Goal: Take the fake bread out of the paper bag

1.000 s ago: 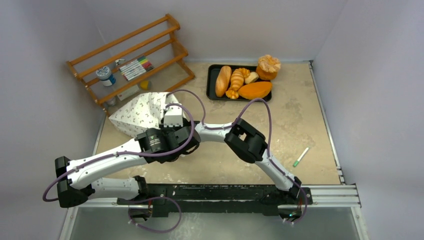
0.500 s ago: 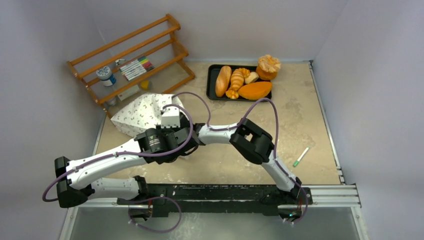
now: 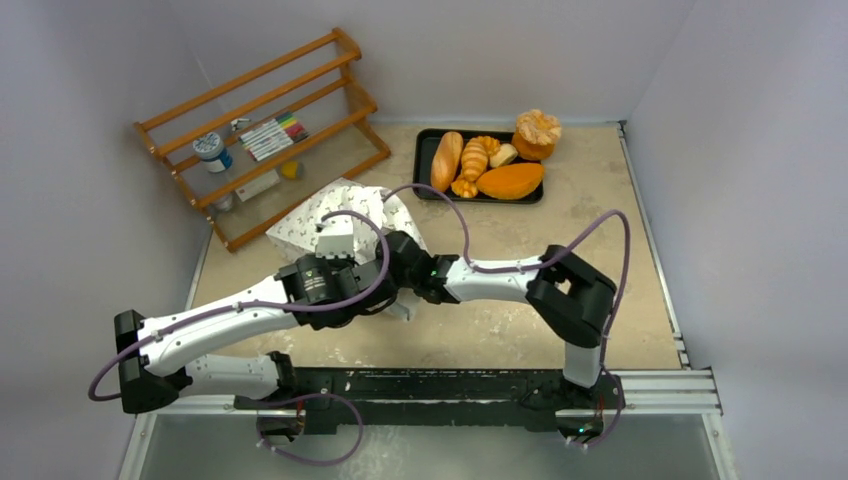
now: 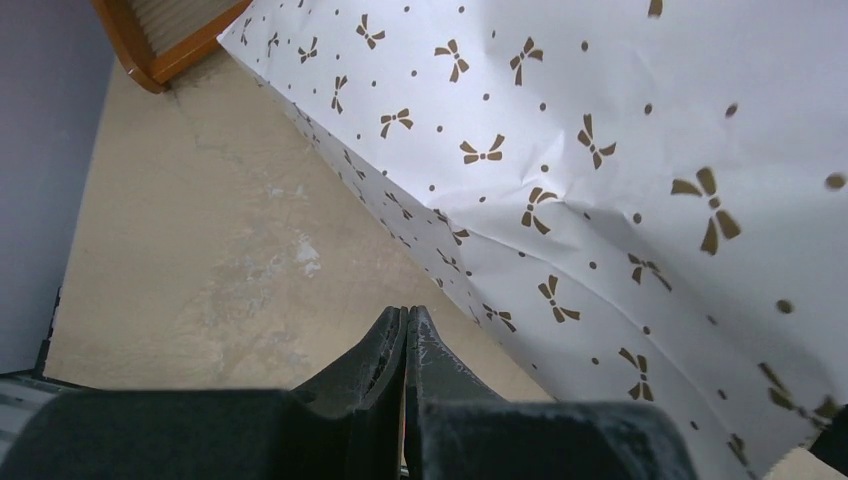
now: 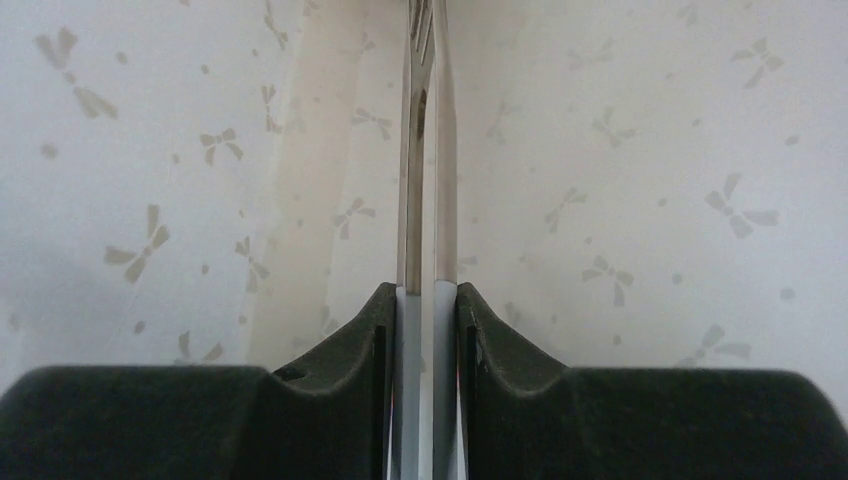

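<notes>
A beige, stone-patterned table (image 3: 600, 200) fills the floor of a grey-walled cell. A wooden rack (image 3: 260, 110) leans at the far left and a black tray (image 3: 420, 165) sits at the far middle. Pieces of fake bread (image 3: 510, 180) lie on the tray.

The paper bag (image 3: 365, 200) lies crumpled between the rack and the tray, left of centre and just beyond both wrists. Whether any bread is inside it cannot be told.

The left arm (image 3: 230, 325) runs from its base at the near left in a low arc toward the middle, its wrist at the bag's near edge. In its wrist view the left gripper (image 4: 407, 315) has its fingers pressed flat together with nothing visible between them. The tips hang over bare table just beside the bag's (image 4: 600, 150) lower edge.

The right arm (image 3: 500, 280) rises from its base at the near right to a raised elbow. The forearm then stretches level and leftward across the table to meet the bag beside the left wrist. The right gripper (image 5: 427, 300) holds a pair of metal tongs, squeezed nearly shut between its fingers.
</notes>
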